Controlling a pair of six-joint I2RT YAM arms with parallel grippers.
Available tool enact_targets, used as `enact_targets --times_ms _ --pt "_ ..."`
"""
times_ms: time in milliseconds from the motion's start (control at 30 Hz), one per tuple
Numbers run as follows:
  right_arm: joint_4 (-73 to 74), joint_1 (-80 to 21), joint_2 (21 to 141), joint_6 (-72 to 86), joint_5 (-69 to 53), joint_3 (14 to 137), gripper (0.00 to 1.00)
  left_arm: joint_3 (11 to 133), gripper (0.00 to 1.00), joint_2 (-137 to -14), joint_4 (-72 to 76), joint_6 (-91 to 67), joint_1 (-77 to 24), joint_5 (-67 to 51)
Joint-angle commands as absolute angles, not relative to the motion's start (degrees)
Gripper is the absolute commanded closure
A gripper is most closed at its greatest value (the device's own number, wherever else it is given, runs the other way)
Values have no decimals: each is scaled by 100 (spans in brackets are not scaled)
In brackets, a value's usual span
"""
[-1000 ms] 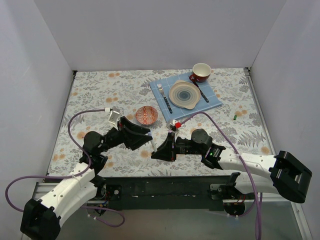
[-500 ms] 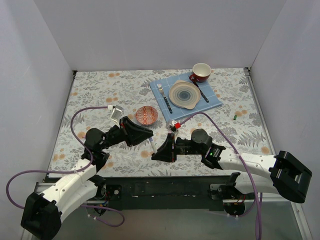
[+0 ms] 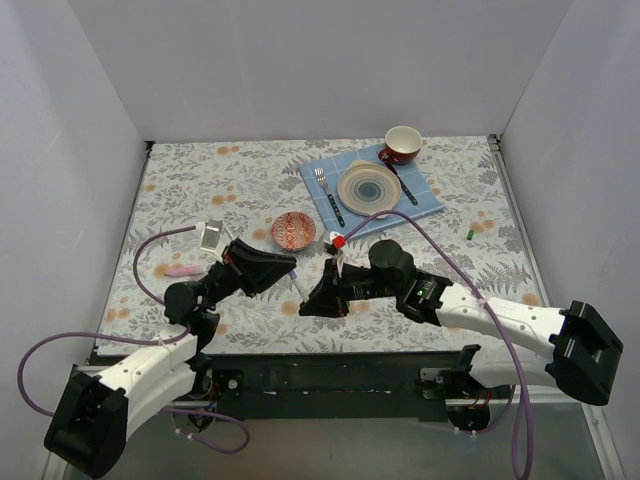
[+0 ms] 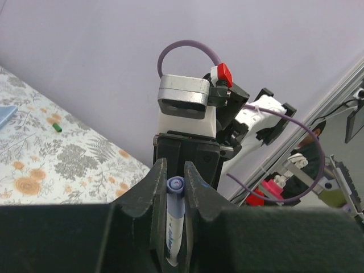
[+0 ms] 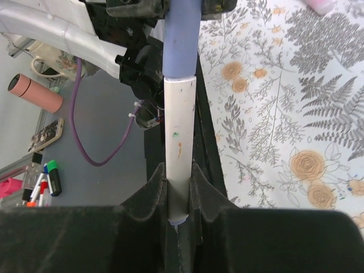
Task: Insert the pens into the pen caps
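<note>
A white-barrelled pen is held off the table between my two grippers. My right gripper is shut on the white barrel. The barrel's blue-lilac cap runs into my left gripper. My left gripper is shut on that blue-lilac piece, which shows white with blue print lower down. I cannot tell how deep the cap sits. A pink pen lies on the table at the left. A tiny green cap lies at the right and also shows in the left wrist view.
A small red patterned bowl stands just behind the grippers. Further back lies a blue cloth with a plate, a fork and dark-handled cutlery. A red mug stands behind. White walls close three sides.
The left arm has turned a little, uncovering the pink pen on the table. The right gripper has turned slightly. The pen stays gripped between both.
</note>
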State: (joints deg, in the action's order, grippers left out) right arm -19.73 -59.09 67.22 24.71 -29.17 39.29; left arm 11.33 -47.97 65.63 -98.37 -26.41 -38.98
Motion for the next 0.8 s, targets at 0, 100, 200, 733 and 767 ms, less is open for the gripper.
enact_targets --times_ms 0,100,200,733,767 --pt "-3128 -5651 6723 2153 -2294 4851 99 652 100 -5202 7170 -10441 -2953 -4668" --pt "-2989 -5608 6890 2031 -2312 5167 99 581 100 -5466 7382 -10398 -3093 -4676" --pt "-3023 -5502 6970 1986 -2329 5300 99 431 100 -5572 7672 -10389 -3217 -4632" --pt "-3682 -4737 7171 2127 -2909 5695 99 141 100 -6204 8120 -10055 -4288 -3771" --pt "-3735 -4729 7181 2127 -2935 5713 99 141 100 -6292 8191 -10063 -4341 -3727"
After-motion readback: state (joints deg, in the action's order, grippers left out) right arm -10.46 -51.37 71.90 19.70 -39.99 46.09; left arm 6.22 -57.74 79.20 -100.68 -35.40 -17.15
